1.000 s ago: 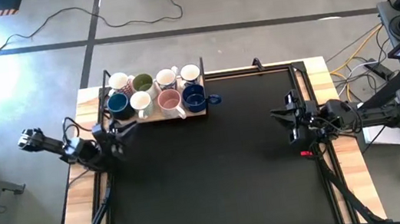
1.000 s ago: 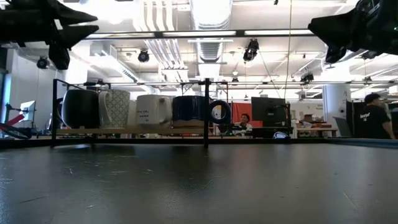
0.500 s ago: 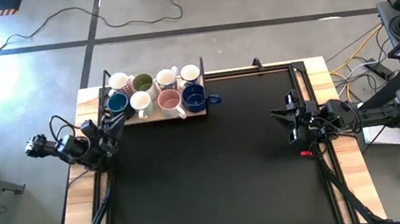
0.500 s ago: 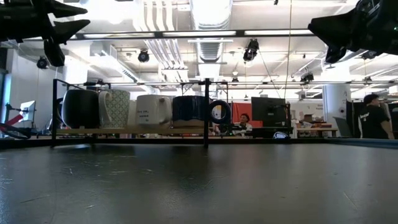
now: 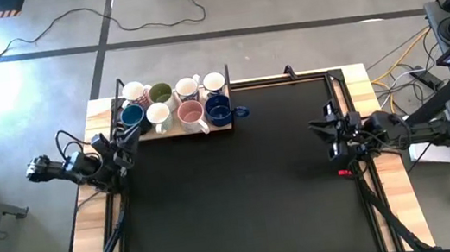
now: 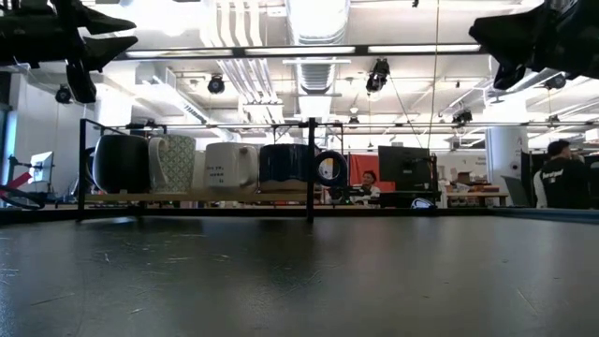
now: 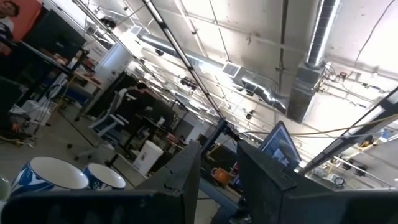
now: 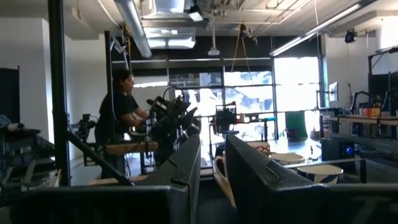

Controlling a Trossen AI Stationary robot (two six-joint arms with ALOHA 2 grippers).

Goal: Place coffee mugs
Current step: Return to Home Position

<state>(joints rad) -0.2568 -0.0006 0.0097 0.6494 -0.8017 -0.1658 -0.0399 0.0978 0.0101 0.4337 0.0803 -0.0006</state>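
The black matte table (image 5: 244, 202) bears only a low wooden shelf with a thin black metal frame (image 5: 170, 134), set at the table's far left corner. All 8 glossy ceramic coffee mugs (image 5: 159, 114) stand upright on the shelf in 2 rows of 4. They are round-mouthed and handled; the dark blue mug (image 5: 217, 108) pokes its handle past the frame, with the pink mug (image 5: 190, 113) beside it. The left end effector (image 5: 129, 138) has drawn back from the shelf toward the table's left edge, fingers parted and empty. The right end effector (image 5: 324, 137), also parted and empty, has edged outward at the right edge. Placing looks finished, and both arms seem to be retiring.
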